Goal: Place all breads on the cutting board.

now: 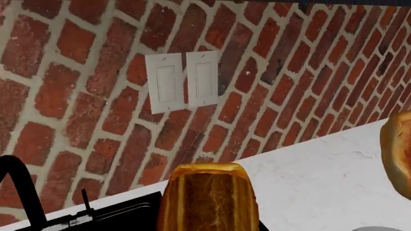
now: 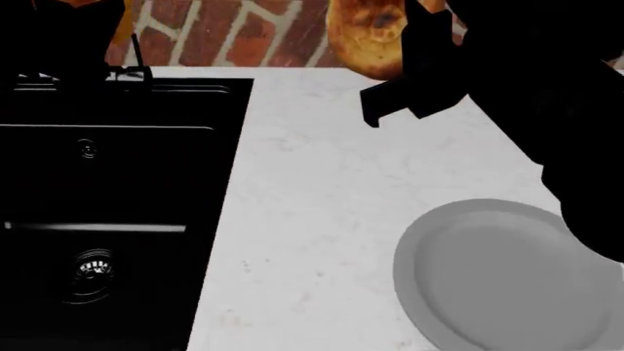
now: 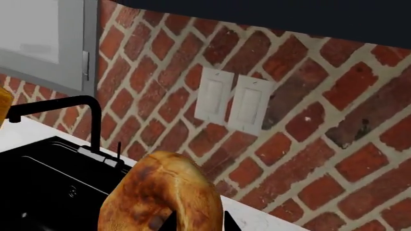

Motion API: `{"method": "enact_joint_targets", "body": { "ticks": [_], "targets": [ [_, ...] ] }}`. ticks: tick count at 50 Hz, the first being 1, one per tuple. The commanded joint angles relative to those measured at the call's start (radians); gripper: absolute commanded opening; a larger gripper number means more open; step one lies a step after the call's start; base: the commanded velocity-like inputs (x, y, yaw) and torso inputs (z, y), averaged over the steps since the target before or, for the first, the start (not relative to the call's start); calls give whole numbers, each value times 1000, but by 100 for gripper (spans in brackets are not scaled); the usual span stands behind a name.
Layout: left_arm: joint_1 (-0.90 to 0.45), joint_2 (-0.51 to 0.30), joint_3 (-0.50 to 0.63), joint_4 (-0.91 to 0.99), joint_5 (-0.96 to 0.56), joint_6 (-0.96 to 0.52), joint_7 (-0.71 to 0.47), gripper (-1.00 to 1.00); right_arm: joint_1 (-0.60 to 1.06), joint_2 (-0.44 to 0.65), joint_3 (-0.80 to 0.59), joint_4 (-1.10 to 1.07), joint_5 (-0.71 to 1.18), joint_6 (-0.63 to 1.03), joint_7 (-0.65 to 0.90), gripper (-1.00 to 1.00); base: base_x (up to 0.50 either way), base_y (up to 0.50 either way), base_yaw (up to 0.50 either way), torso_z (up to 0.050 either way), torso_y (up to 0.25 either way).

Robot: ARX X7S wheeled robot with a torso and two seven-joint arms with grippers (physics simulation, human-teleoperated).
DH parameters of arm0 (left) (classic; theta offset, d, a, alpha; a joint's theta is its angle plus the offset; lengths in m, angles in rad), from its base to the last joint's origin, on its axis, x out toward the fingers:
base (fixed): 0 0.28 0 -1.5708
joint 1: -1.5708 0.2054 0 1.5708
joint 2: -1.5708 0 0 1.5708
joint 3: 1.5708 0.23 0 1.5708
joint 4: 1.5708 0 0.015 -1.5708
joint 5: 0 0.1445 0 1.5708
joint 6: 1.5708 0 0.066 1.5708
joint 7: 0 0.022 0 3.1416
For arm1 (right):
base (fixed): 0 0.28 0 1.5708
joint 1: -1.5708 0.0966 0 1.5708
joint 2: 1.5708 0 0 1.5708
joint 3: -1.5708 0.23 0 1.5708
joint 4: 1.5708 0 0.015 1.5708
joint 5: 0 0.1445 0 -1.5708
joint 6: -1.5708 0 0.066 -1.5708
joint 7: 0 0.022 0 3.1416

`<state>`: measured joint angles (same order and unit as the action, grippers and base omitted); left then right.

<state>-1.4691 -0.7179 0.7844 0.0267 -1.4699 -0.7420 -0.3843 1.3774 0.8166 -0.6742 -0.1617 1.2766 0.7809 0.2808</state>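
While the right gripper hangs over the counter, its jaws clamped on the bun, the loaf rides in the left gripper – jaws hidden, so I cannot tell their state. Both breads are aloft near the brick wall – loaf above the sink. A plate sits below.

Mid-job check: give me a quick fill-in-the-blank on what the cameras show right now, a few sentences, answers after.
1. The round bun is held up in the ____ gripper.
2. The mini loaf shows close up in the ____ wrist view.
3. On the white counter, right of the black sink, lies a round grey ____.
4. On the brick wall behind is a white double ____.

Missing words: right; left; plate; switch
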Motion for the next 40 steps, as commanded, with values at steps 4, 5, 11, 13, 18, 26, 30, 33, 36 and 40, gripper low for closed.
{"method": "enact_joint_targets", "body": {
  "ticks": [4, 5, 11, 13, 18, 26, 30, 33, 36, 40],
  "targets": [
    [-7, -2, -16, -7, 1, 9, -16, -100, -13, 1, 1, -3, -22, -11, -20, -100, 0, 500, 0, 0, 2],
    [-7, -2, -16, -8, 1, 9, -16, -100, -14, 2, 3, -3, -19, -11, -17, -100, 0, 500, 0, 0, 0],
    [-8, 1, -15, -9, 2, 8, -17, -100, -14, 1, 6, -3, -15, -10, -5, -100, 0, 500, 0, 0, 0],
    [-8, 1, -15, -9, 2, 9, -16, -100, -14, 1, 7, -3, -15, -10, -4, -100, 0, 500, 0, 0, 0],
    [-2, 1, -17, -12, 3, 15, -12, -100, -19, 1, 7, -1, -16, -14, -2, -100, 0, 500, 0, 0, 2],
    [3, 1, -23, -18, -6, 19, -14, -100, -21, -5, 6, 6, -24, -20, -1, -100, 0, 500, 0, 1, 0],
    [6, 2, -32, -15, -20, 24, -11, -100, -20, -6, 6, 8, -24, -19, 3, -100, 0, 500, 0, 0, 3],
    [3, 2, -32, -12, -16, 25, -6, -100, -17, -9, 5, 9, -27, -18, 2, -100, 0, 500, 0, 0, 0],
    [-1, 2, -33, -10, -17, 24, -3, -100, -17, -7, 5, 9, -29, -19, 1, -100, 0, 500, 0, 0, 0],
    [-6, 2, -32, -12, -19, 18, -8, -100, -16, -5, 6, 10, -28, -17, 2, -100, 0, 500, 0, 0, 3]
  ]
}}
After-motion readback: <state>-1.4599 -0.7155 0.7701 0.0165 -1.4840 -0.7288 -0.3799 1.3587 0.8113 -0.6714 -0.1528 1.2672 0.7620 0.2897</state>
